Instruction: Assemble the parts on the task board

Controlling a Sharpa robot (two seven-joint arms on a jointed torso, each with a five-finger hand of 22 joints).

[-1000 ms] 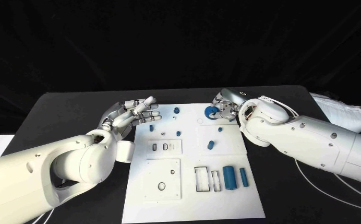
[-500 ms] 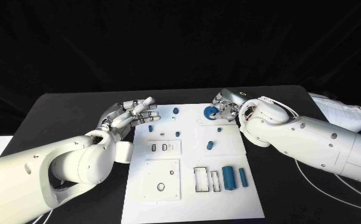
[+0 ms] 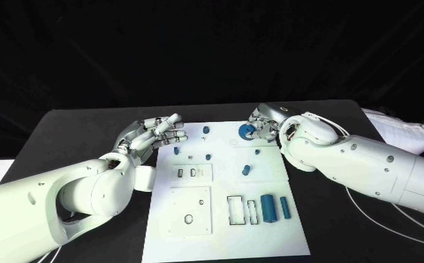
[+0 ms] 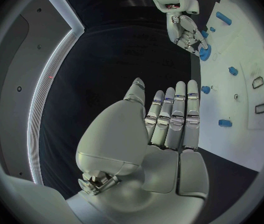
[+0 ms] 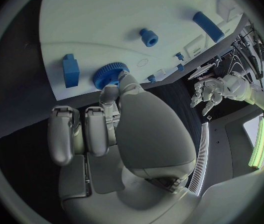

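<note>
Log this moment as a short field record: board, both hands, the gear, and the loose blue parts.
board: white task board lies flat on the black table
left hand: left hand hovers at the board's left edge, fingers stretched out, holding nothing
right hand: right hand at the board's far right corner, fingers on the blue gear
gear: toothed disc, at the fingertips; whether lifted, cannot tell
other parts: two blue cylinders near the front right; small blue pegs mid-board

Head cam looked down from above at the black table [image 3: 79, 128], task board [image 3: 221, 214] centered, both arms entering from the sides. Left wrist cam sat close behind the left hand [image 4: 166, 129], facing across the board edge toward the right hand [image 4: 188, 32]. Right wrist cam sat close behind the right hand, facing across the board toward the left hand. All three shared the blue gear [image 3: 246, 130].
</note>
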